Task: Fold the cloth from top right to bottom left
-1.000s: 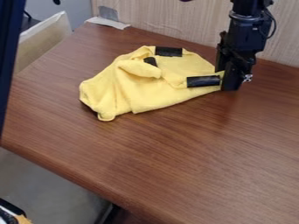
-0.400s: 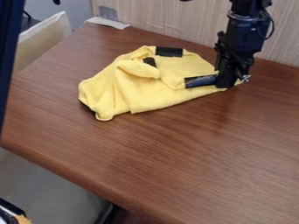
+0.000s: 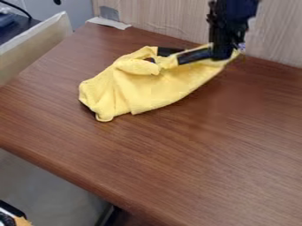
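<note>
Across your frame a brown wood-grain table is stretching out, with a pale wood-grain panel standing behind it up top. And here, upper right, your black two-finger gripper is clamping the right-hand end of a rumpled yellow cloth, jaws pinching the fabric and holding that end up! A black strip is running left from your grip, while the rest is lying bunched toward the upper left, left of centre.
</note>
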Controlling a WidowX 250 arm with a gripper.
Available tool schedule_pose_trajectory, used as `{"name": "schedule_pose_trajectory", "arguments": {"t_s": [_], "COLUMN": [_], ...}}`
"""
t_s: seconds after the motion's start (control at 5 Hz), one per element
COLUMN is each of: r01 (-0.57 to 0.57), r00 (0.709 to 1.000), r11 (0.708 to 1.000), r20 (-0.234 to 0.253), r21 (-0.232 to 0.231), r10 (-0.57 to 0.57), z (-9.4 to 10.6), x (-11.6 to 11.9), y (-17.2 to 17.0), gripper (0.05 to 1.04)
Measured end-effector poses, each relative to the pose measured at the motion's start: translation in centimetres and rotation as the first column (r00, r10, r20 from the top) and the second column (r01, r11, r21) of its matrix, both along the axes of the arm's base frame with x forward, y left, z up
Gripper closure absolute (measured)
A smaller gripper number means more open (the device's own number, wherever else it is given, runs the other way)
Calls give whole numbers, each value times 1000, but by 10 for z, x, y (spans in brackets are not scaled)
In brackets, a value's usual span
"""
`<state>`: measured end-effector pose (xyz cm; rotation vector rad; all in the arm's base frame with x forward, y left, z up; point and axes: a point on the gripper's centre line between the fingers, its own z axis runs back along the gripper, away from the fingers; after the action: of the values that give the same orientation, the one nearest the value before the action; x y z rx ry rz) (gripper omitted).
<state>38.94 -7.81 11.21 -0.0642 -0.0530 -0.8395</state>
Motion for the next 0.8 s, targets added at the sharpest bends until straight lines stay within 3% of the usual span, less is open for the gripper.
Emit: {"name": "schedule_pose_trajectory", "arguments": {"t_s": [0.2,0.4,0.8], "r01": [-77,-202,-384], "r00": [997,973,911], "r11": [997,978,919], "r20": [5,104,122], "r21": [-2,-52,-90], "r10": [77,207,393], "z": [12,50,56], "x": [4,4,-21], "y": [25,62,119], "gripper": [1011,1011,1011]}}
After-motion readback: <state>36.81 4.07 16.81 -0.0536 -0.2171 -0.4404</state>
